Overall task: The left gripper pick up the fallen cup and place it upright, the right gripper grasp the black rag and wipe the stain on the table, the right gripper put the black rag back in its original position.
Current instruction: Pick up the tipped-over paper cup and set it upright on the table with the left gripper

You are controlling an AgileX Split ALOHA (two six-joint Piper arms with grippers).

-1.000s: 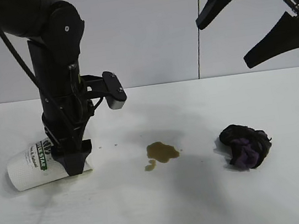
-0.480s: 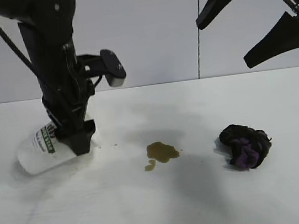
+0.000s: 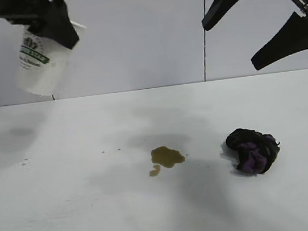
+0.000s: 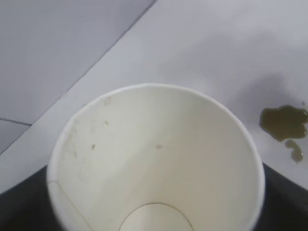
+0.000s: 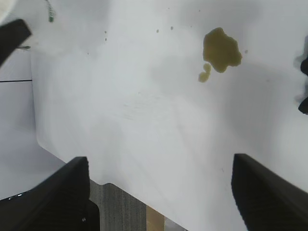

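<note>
My left gripper [image 3: 61, 32] is shut on the cup [image 3: 40, 62] and holds it high above the table's [image 3: 71, 219] far left, base down and a little tilted. In the left wrist view the cup's empty white inside [image 4: 154, 159] fills the lower middle of the picture. The brown stain [image 3: 165, 157] lies at the table's middle and also shows in both wrist views [image 4: 285, 122] [image 5: 220, 50]. The black rag [image 3: 253, 150] with purple patches lies to the right of the stain. My right gripper [image 3: 230, 47] hangs open and empty, high above the rag [image 5: 160, 161].
A grey wall with a vertical seam [image 3: 205, 28] stands behind the table. The right wrist view shows the table's edge [image 5: 110, 185] with floor beyond it. A few tiny specks [image 3: 110, 151] lie left of the stain.
My left gripper has lifted the cup off the table, from lying on its side at the left to high in the air, base down. The right arm, rag and stain have not moved.
</note>
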